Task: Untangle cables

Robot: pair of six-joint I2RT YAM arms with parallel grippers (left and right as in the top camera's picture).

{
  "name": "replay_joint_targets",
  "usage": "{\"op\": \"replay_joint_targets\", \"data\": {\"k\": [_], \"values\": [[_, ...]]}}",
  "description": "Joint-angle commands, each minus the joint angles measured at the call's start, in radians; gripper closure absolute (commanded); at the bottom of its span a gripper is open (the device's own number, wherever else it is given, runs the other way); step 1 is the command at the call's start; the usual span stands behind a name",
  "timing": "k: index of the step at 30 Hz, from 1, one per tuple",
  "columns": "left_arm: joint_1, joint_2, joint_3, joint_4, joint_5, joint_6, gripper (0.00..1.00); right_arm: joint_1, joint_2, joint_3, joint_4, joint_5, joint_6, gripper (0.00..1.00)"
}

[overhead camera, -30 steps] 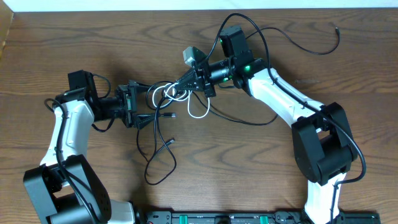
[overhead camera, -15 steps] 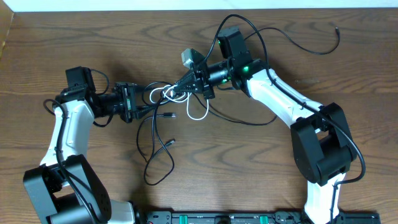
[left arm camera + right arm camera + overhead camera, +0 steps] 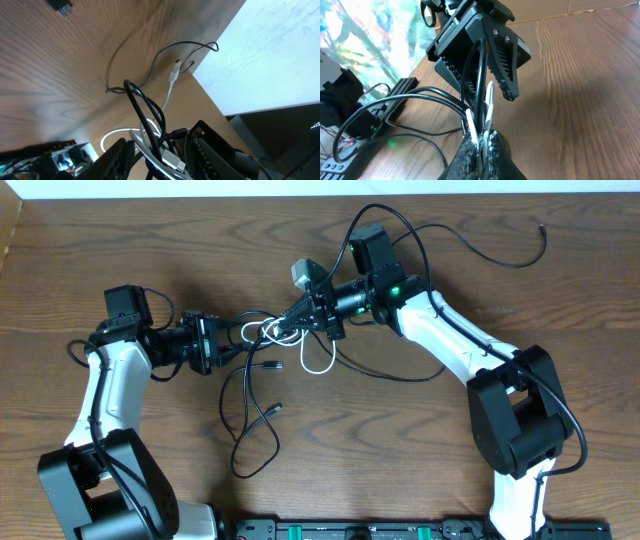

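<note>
Step in hand (my reading): draw the knot apart between the two arms.

Right pincer (image 3: 285,328): jaws closed. The right wrist view shows the white cord (image 3: 488,107) nipped between the pads, with strands of the black cord (image 3: 480,75) running into the same pinch. Whether the black strands are truly clamped or only lie alongside, cannot tell.

Left pincer (image 3: 238,343): jaws stand apart. The left wrist view shows the bundle passing through the gap, a black loop rising just ahead of the fingertips. No pad visibly presses a cord.

Position of cords relative to pincers:
- Knot sits between the two fingertips, touching both; the pincers face each other at close range.
- White loops: one hangs just behind and below the right pincer tip, others lie at the knot.
- Black cord: slack trails away below the left pincer onto the table (image 3: 420,470), ending in small plugs near its fingers. Another run leaves behind the right pincer, far off to the table's corner.

To do this step well (judgement):
- Close the left pincer on black only, clear of white, before pulling.
- Pull slowly, directly away from the right pincer, low over the table.
- Watch the knot: if loops cinch rather than open, stop and regrip nearer a free plug end.
- Risk: right pincer holding both colours would drag the knot tighter.
</note>
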Motion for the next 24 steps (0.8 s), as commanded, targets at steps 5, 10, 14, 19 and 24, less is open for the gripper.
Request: {"op": "replay_joint_targets", "data": {"k": [5, 10, 14, 19, 24], "values": [[-0.011, -0.014, 0.022, 0.003, -0.009, -0.020, 0.66, 0.014, -0.003, 0.002, 0.000, -0.019, -0.008, 0.99], [-0.011, -0.014, 0.022, 0.003, -0.011, -0.019, 0.81, 0.014, -0.003, 0.002, 0.000, -0.019, -0.008, 0.99], [-0.011, -0.014, 0.022, 0.003, -0.064, -0.019, 0.92, 0.014, -0.003, 0.002, 0.000, -0.019, -0.008, 0.99], [-0.011, -0.014, 0.022, 0.003, -0.242, -0.019, 0.93, 0.014, -0.003, 0.002, -0.001, -0.019, -0.008, 0.99], [-0.011, -0.014, 0.022, 0.009, -0.384, -0.018, 0.93, 0.014, -0.003, 0.002, -0.005, -0.026, -0.008, 0.99]]}}
